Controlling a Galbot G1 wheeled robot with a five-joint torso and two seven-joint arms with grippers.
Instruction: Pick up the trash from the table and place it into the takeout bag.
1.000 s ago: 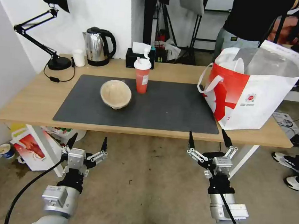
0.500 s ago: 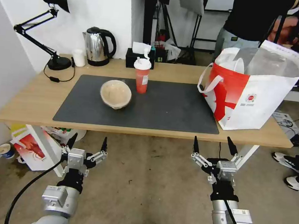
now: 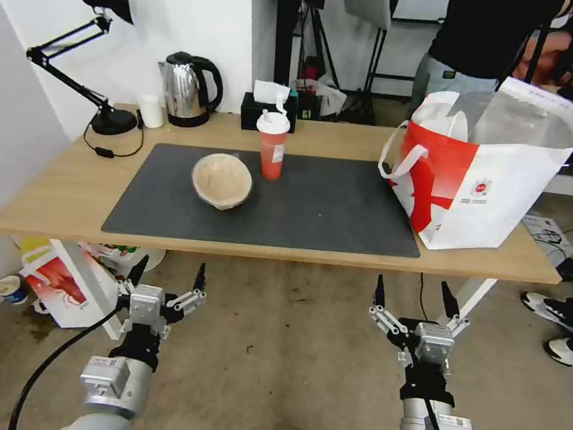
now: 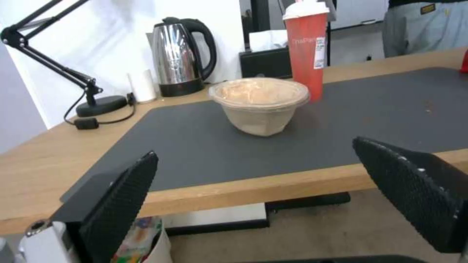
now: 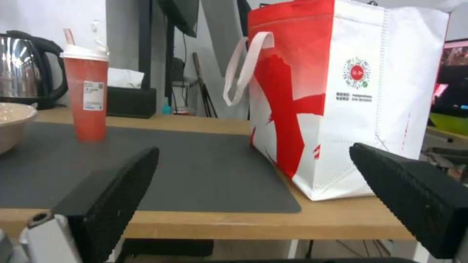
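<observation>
On the dark mat of the table [image 3: 68, 189] sit a beige lidded bowl [image 3: 222, 180] and, just behind it to the right, a red lidded cup with a straw [image 3: 272, 145]. The takeout bag [image 3: 496, 193] stands open at the table's right end, with a white curved piece showing in its mouth. Both grippers hang below and in front of the table's front edge, empty and open: the left gripper [image 3: 170, 272] under the mat's left half, the right gripper [image 3: 414, 294] under the bag's near corner. The left wrist view faces the bowl [image 4: 259, 104] and cup [image 4: 306, 47]; the right wrist view faces the bag [image 5: 341, 95].
Along the table's back edge stand a black desk lamp [image 3: 103, 58], a steel kettle [image 3: 187, 89], a small white cup [image 3: 151, 111] and a black tissue box [image 3: 267, 109]. A person stands behind the bag. A red-and-white package [image 3: 60, 282] lies on the floor under the table's left end.
The right gripper has dropped lower and slid a little to the right, away from the table's front edge. The left arm, bowl, cup and bag have not moved.
</observation>
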